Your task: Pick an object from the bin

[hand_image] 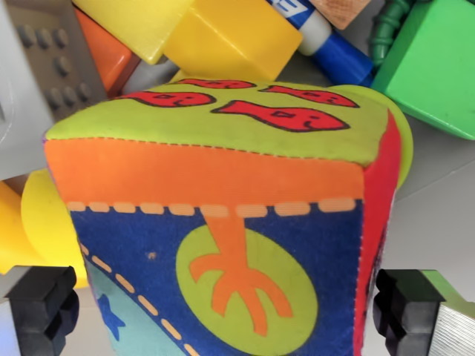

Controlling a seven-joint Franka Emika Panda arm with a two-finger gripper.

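Cube: your soft cloth cube sat right between the claw tips | Claw: spread apart, one black tip each side, not squeezing yet | Feel: looked light, squashy, not slippery | Hold: pinch its two side faces.

The gripper shows only its two black fingertips, one at seven o'clock in the wrist view, the other at five o'clock. They stand wide apart, jaws spread, with a silvery metal part beside the five o'clock tip.
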